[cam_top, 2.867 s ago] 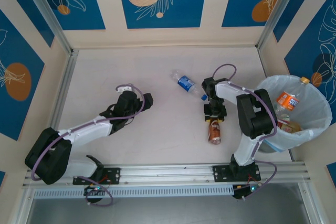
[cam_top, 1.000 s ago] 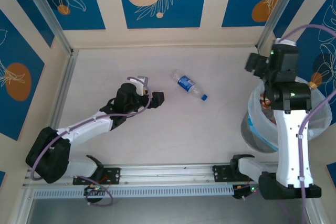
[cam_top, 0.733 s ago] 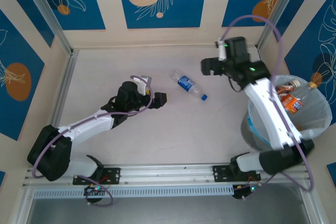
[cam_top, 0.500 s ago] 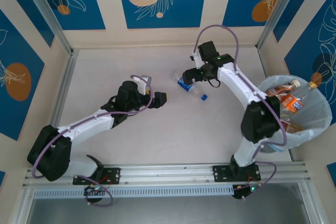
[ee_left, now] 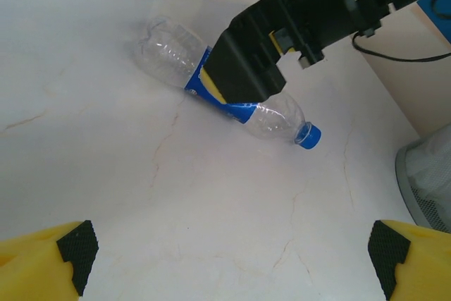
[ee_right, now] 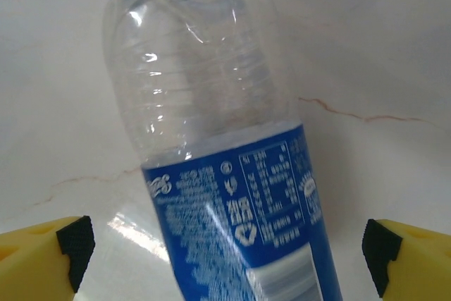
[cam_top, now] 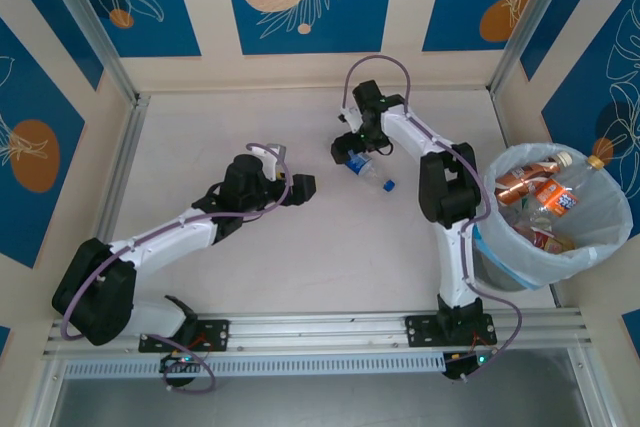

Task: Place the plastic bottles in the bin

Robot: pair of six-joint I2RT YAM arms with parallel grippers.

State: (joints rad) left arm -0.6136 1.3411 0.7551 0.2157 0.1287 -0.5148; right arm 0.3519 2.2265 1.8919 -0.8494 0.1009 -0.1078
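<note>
Right wrist: right pincer point(ee_right: 225, 257) released, blue-labelled bottle point(ee_right: 204, 103) lying between its jaws on counter point(ee_right: 380, 47); left pincer point(ee_left: 225, 262) released.

Left fingers point(ee_left: 42, 262) and right fingers point(ee_right: 416, 259) spread wide — both arms outstretched.

Blue-labelled bottle point(cam_top: 366, 170) flat on pale table point(cam_top: 200, 127)

Robot test cell: aluminium frame point(cam_top: 88, 27), blue leaf-print wall panels point(cam_top: 340, 7), pale tabletop point(cam_top: 300, 267).
</note>
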